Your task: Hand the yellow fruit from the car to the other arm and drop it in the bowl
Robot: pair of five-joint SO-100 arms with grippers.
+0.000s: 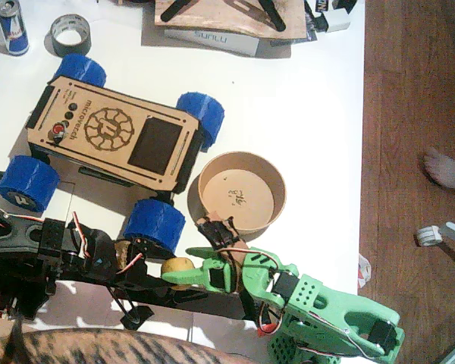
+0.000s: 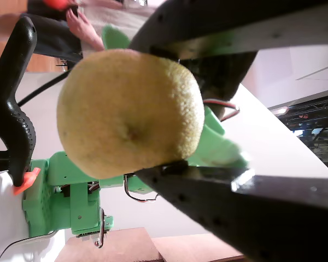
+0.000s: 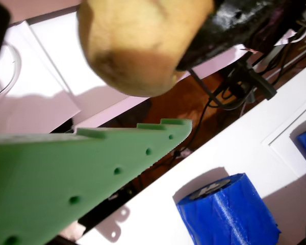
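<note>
Here we are midway: the fruit (image 1: 178,274) is off the car (image 1: 110,136) and sits clamped in the left hand (image 1: 167,274), black jaws pressing it above and below in a wrist view (image 2: 130,113). The right hand (image 1: 206,271), on the green arm (image 1: 318,307), stands just beside the fruit with one green finger (image 3: 66,178) under it; we cannot tell whether it grips. Passing it over and dropping it remain. The bowl (image 1: 275,184) lies empty just beyond the right hand. We count one fruit, one bowl, one car, two arms.
</note>
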